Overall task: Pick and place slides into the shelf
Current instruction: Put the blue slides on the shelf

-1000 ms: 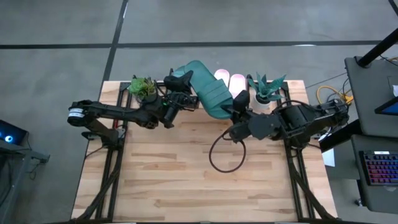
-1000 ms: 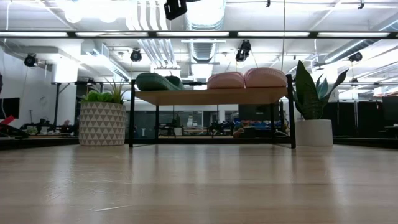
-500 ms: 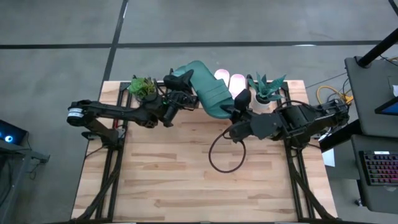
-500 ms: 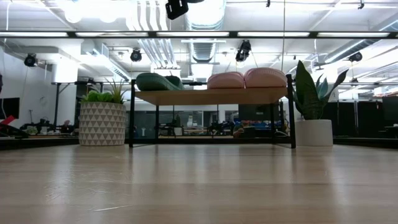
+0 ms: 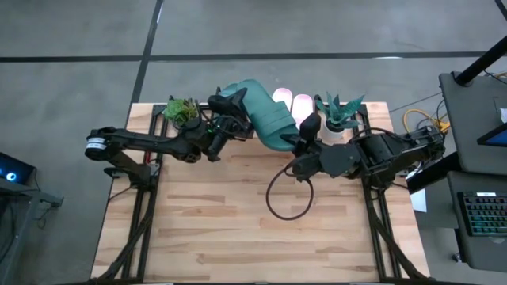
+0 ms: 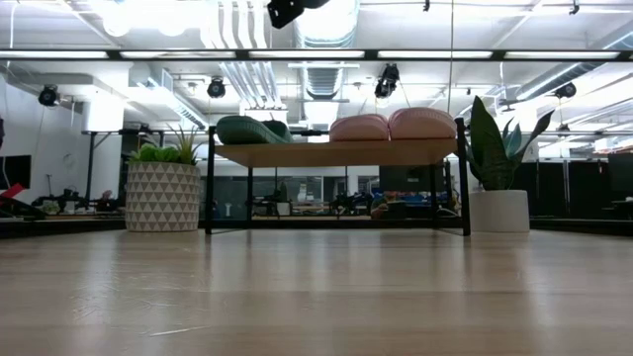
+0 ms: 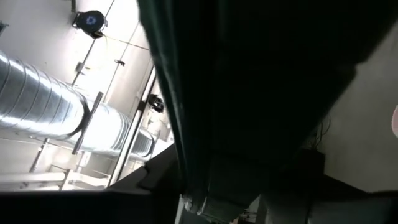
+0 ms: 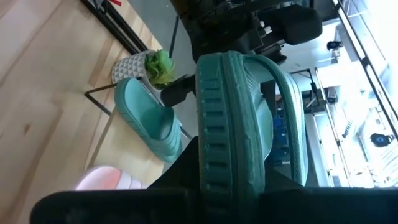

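Note:
One dark green slide hangs in the air above the shelf's near edge, spanning between my two grippers. My left gripper is opening at its far-left end and my right gripper is shut on its near-right end. The shelf stands at the table's far edge. On its plank top rest the second green slide at the left and two pink slides at the right, soles down. In the left wrist view the held slide fills the picture. My left gripper has the green slide's far-left end between its two fingers, coming level from the table's left. The slide itself hides the place of contact in the left wrist view. My right gripper pinches the slide's other end, coming from the right and near side along its length. The slide is lifted clear and turned on its side, its ribbed sole edge toward the wrist camera.
A patterned pot with a green plant stands left of the shelf and a white pot with a spiky plant right of it. A black cable loop hangs from my right arm above mid-table. Bare planks stretch across the near half.

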### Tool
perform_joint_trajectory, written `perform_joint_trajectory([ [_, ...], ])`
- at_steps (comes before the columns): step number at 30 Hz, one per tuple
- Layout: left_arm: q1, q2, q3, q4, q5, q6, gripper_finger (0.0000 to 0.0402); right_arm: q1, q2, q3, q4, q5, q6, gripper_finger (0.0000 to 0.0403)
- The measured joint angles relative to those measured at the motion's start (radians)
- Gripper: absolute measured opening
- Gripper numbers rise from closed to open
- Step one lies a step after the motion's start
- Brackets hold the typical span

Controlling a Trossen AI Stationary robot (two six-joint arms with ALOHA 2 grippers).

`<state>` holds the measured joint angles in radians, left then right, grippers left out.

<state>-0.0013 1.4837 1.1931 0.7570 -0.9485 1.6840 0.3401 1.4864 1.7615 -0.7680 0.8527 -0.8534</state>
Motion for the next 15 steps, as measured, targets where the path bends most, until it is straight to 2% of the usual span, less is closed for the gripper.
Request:
perform_joint_trajectory([
  [9, 0.002, -0.021, -0.012, -0.015, -0.045, -0.054, 0.0270, -0.001, -0.009, 0.001, 0.003, -0.008, 0.009, 0.0028],
  [15, -0.005, -0.079, -0.059, -0.015, -0.047, -0.067, 0.0290, 0.000, -0.042, 0.000, -0.015, -0.014, 0.039, 0.0028],
])
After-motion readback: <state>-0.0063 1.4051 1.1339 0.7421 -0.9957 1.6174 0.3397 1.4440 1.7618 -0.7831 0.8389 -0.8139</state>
